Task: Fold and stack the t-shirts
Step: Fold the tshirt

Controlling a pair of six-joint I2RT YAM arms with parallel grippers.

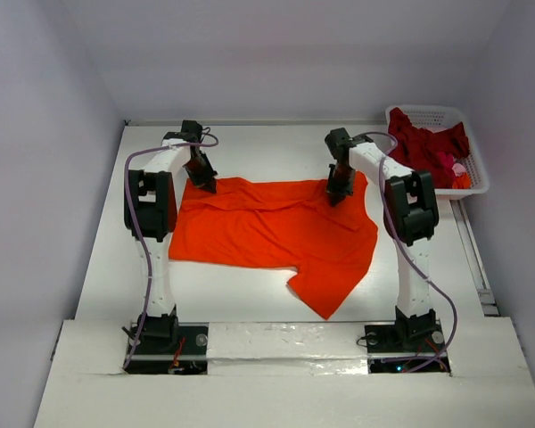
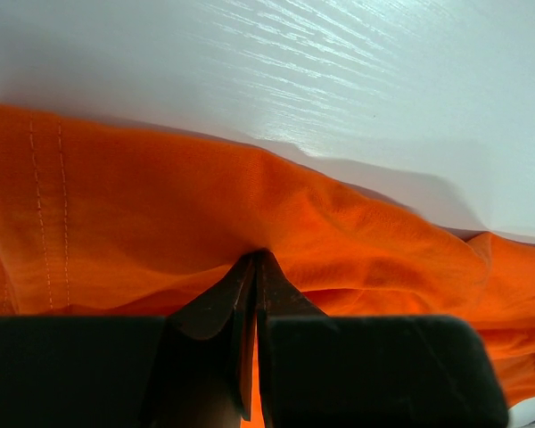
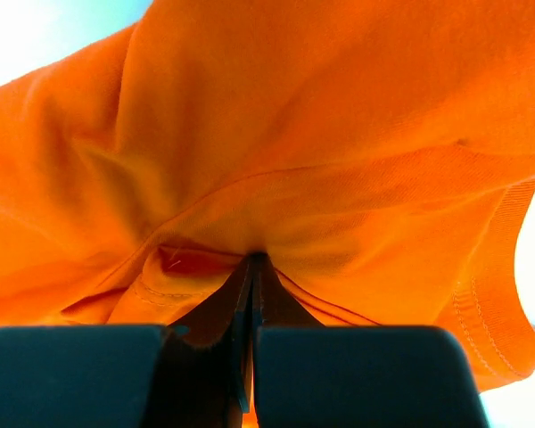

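My left gripper (image 1: pixel 203 184) is pinched tight on the far left corner of the orange t-shirt (image 1: pixel 276 234), which lies spread on the table (image 1: pixel 250 143). My right gripper (image 1: pixel 338 194) clamps its far right edge. I'd raise both evenly with that edge taut.

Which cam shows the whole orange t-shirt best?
Top external: the whole orange t-shirt shows, spread on the table. Wrist views give only close-up folds pinched by the left claw and right claw.

White table (image 1: pixel 236 292) carries an orange t-shirt (image 1: pixel 276 227) (spread, rumpled) and a basket (image 1: pixel 425 111).
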